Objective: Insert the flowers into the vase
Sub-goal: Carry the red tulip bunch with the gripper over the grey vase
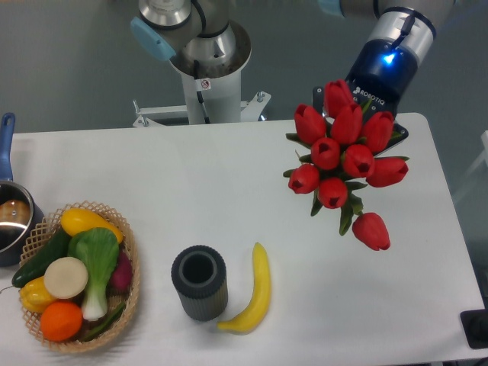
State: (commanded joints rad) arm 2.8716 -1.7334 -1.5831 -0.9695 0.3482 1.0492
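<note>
The flowers (343,160), a bunch of red tulip buds with dark green leaves, hang in the air over the right part of the white table (229,191). My gripper (357,116) is behind the bunch at the upper right. It is shut on the stems, and the buds hide its fingers almost fully. The vase (199,282), a dark grey ribbed cylinder, stands upright near the front edge with its round mouth open and empty. It is well to the left of and nearer than the flowers.
A yellow banana (253,296) lies just right of the vase. A wicker basket (130,252) of vegetables and fruit sits at the front left. A steel pot with a blue handle (9,217) is at the left edge. The arm's base (204,69) stands at the back.
</note>
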